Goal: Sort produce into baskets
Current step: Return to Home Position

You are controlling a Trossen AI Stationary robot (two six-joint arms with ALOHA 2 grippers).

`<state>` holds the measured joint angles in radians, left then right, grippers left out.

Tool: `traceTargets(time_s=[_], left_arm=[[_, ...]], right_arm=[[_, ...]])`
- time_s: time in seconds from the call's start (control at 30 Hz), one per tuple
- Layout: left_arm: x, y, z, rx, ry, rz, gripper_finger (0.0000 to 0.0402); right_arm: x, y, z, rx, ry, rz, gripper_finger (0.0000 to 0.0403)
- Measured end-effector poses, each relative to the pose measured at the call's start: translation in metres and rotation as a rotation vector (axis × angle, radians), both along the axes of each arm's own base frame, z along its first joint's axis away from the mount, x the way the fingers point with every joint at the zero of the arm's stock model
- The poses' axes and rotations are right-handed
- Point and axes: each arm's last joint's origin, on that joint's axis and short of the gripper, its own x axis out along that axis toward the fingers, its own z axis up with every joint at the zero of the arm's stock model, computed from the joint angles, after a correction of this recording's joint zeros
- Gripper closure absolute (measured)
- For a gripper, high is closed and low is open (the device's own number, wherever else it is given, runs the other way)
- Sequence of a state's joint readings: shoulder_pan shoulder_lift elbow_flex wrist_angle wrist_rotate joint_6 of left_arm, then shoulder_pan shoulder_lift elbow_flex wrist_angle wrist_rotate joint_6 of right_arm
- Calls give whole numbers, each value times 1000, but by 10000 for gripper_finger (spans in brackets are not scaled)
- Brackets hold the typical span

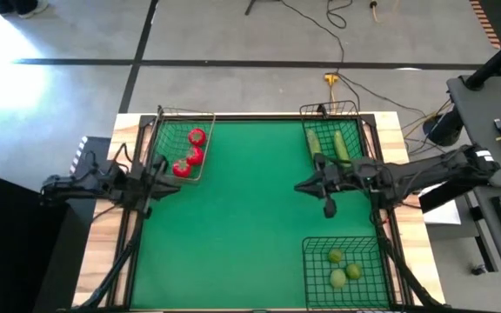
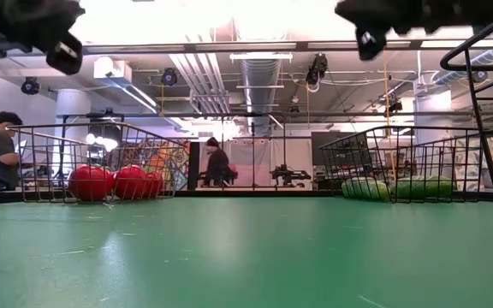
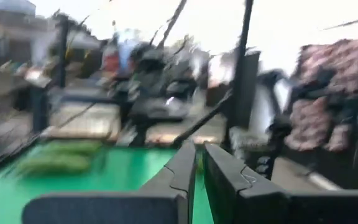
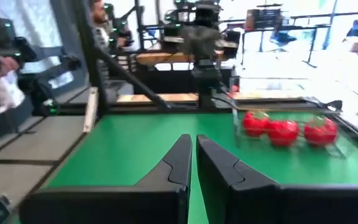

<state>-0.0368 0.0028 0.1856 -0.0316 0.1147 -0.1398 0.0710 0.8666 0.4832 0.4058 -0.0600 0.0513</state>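
Right, produce all binned, both pincers bare

From the high view I see three tomatoes (image 1: 190,156) in the top-left basket (image 1: 185,111), two cucumbers (image 1: 341,146) in the top-right basket (image 1: 329,105), and three limes (image 1: 338,276) in the bottom-right basket (image 1: 307,261). My left gripper (image 1: 163,163) hangs just beside the tomato basket, fingers pressed together on nothing. My right gripper (image 1: 301,185) hovers over the green mat (image 1: 250,226) near the cucumbers, likewise closed and empty. I'd judge the tomatoes soft and rolly, so a light squeeze across the middle. The cucumbers look stiff, so grip mid-length. The limes look firm but waxy.

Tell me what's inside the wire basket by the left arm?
Three red tomatoes lie inside the basket. Nothing else shows there; the spots right under them are covered.
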Motion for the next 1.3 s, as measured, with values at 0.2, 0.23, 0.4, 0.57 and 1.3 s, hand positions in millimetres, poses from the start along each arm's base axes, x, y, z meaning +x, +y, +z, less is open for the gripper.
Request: traceTargets(time_s=[0.2, 0.23, 0.4, 0.57, 1.3], left_arm=[[13, 2, -26, -10, 4, 78, 388], [14, 3, -32, -11, 41, 102, 388], [16, 4, -49, -9, 120, 131, 388], [17, 5, -55, 41, 144, 152, 388], [22, 8, -62, 21, 231, 178, 388]], right_arm=[[-35, -5, -33, -42, -90, -18, 385], [-42, -5, -39, -43, -105, -16, 385], [-72, -8, -72, -32, -179, -48, 385], [-90, -9, -77, -25, -160, -38, 385], [-111, -14, -86, -245, -109, -165, 385]])
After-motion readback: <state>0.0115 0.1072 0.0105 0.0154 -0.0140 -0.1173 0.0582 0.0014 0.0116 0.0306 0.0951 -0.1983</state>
